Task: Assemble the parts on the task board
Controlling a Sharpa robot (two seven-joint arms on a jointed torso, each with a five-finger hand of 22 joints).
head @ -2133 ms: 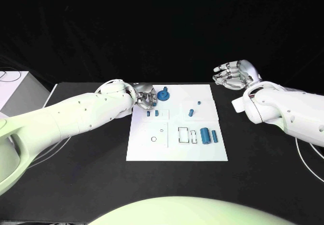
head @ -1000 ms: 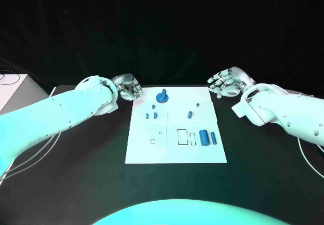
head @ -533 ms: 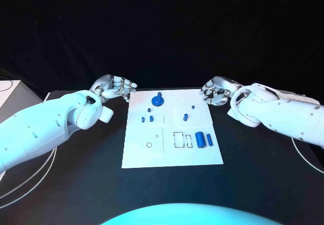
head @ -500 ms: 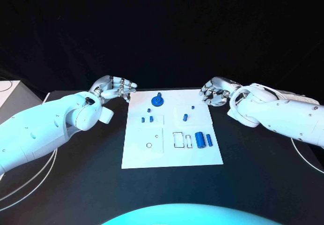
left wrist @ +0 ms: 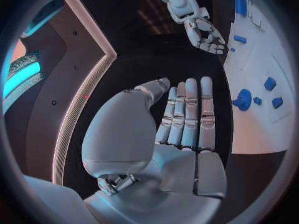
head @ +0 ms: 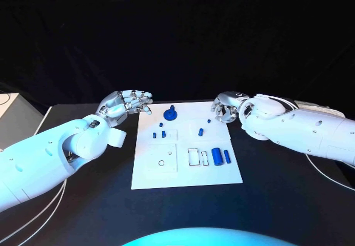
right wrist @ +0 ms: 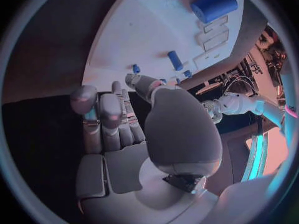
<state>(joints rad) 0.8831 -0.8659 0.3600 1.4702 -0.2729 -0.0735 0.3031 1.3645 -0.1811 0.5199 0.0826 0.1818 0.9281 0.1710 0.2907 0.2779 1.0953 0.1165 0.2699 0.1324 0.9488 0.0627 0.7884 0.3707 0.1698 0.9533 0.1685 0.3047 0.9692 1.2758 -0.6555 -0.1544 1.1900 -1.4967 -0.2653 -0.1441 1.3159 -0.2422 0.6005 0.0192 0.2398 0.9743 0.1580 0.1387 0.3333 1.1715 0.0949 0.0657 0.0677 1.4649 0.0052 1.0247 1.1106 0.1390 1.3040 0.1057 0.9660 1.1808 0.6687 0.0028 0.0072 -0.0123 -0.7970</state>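
Now your left hand (head: 125, 104) hangs just off one far corner of the task board (head: 185, 174), fingers laid out straight and side by side, holding nothing. Your right hand (head: 224, 108) sits at the opposite far corner, fingers loosely curled with nothing in them. Between the two hands, on the board, stands the blue round part (head: 172, 114); closer to your right hand lie two blue cylinders (head: 218, 156) beside outlined slots.
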